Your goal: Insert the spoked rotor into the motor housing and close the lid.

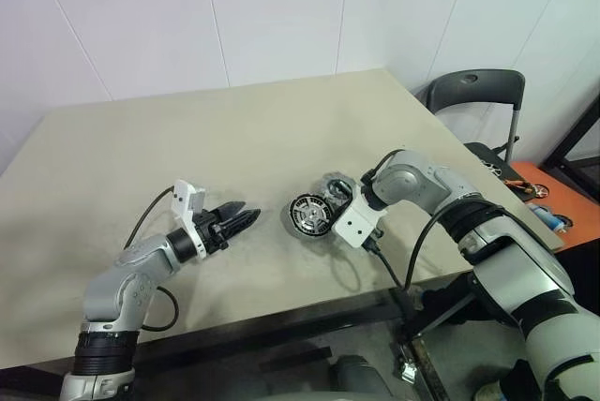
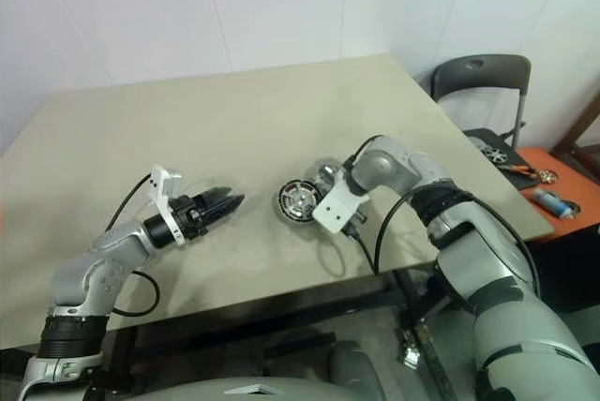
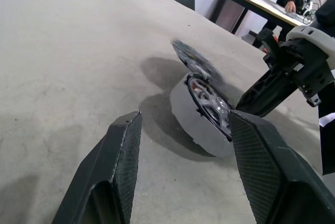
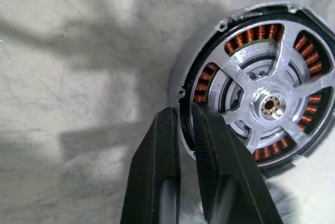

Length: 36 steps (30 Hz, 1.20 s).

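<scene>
copper-wound motor housing [image 4: 261, 98] rim between right gripper [image 4: 184, 130] fingers

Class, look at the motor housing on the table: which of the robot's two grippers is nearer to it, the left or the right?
Right. The right gripper pinches the rim of the motor housing, which stands tilted on the table. The left gripper hovers open beside it, a gap away.

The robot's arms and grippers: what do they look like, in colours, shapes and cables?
Both arms are silver-grey shells with black joint bands. Each wrist carries a white block, with a loose black cable looping from it back along the arm. The left gripper has two black, tapering fingers; the right gripper's fingers are black with finely textured pads.
</scene>
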### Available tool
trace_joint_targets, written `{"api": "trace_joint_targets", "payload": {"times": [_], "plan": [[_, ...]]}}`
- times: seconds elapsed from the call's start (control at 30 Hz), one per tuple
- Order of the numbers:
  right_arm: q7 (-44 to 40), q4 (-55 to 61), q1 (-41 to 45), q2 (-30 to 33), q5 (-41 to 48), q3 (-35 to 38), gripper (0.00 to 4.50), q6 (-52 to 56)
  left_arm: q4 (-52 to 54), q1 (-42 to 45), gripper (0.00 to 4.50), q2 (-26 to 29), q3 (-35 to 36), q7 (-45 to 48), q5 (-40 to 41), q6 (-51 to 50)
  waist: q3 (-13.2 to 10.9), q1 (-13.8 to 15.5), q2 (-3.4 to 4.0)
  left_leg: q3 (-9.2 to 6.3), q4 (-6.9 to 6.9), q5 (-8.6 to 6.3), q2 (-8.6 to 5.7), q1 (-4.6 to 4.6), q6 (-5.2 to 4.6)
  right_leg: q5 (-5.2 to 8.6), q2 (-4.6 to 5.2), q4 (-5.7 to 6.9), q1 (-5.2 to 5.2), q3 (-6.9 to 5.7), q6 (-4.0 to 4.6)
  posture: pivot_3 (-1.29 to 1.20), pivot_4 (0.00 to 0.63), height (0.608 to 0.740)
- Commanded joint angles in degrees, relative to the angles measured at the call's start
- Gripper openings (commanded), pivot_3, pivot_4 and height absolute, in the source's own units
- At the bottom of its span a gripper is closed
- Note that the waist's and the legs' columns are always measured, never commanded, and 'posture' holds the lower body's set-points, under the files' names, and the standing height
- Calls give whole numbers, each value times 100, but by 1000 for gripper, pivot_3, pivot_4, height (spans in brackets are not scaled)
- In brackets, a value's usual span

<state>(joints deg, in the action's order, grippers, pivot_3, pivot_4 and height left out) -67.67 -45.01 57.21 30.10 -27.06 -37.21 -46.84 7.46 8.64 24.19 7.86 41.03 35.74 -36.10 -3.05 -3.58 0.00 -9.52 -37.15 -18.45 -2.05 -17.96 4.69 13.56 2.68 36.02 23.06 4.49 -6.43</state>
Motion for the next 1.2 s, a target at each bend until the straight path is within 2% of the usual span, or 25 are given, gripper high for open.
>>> {"api": "trace_joint_targets", "payload": {"times": [0.03,0.1,0.17,0.23,0.3,0.4,0.5,0.63,0.77,0.9,1.2], "plan": [[-131,197,129,-138,54,-54,278,-81,255,55,2788,-33,57,-25,120,23,0,-20,0,0,0,0,0,-1,0,0,1,-1,0,0,0,0,0,740],[-380,314,172,-164,219,-19,84,43,234,81,2788,-49,51,-28,113,28,0,-36,0,-1,2,0,0,-3,0,0,2,-3,2,0,1,0,0,740],[-799,551,143,-195,527,69,80,451,194,111,2788,-63,50,-19,97,36,0,-41,0,-1,3,0,0,-8,0,1,2,-4,10,0,1,0,0,740],[-1801,1493,-34,-142,1357,210,80,2135,122,140,2788,-66,50,10,80,58,-1,-36,1,-4,4,0,0,-18,0,1,2,-3,21,-1,3,0,0,740],[-2409,2371,-119,58,2044,138,80,3591,54,170,2788,-71,42,31,61,79,-2,-18,2,-11,1,0,0,-35,1,1,3,-4,34,-4,3,0,0,740],[-2483,3153,12,330,2632,-140,80,5567,-48,228,2788,-75,24,71,40,107,-3,67,5,-11,1,0,-4,-45,1,0,10,-4,44,-6,3,0,0,740],[-2483,3433,127,362,2790,-258,80,6733,-126,278,2788,-79,8,101,25,129,-3,132,5,-9,0,0,-5,-43,1,1,9,-3,43,-7,3,0,0,740],[-2074,3141,33,-121,2420,-208,80,7508,-197,323,2788,-82,-6,146,16,161,-4,144,5,-10,0,0,-4,-42,1,1,6,-1,41,-12,2,0,0,740],[-1829,2853,-89,-175,1894,-521,80,7398,-99,222,2788,-81,7,146,26,157,-3,146,4,-8,-1,0,-4,-43,2,1,8,-2,42,-11,1,0,0,740],[-1759,2685,-38,-324,1753,-640,80,7618,17,95,2788,-79,34,114,37,142,-2,165,3,-8,-8,1,-7,-42,3,0,11,-1,36,-12,0,0,0,740],[-1110,756,774,-1572,1865,-206,80,8880,304,-168,2788,-229,-31,-78,34,142,-2,94,3,-15,-7,35,-2,10,29,-2,-6,15,-4,-10,17,0,0,740]]}}
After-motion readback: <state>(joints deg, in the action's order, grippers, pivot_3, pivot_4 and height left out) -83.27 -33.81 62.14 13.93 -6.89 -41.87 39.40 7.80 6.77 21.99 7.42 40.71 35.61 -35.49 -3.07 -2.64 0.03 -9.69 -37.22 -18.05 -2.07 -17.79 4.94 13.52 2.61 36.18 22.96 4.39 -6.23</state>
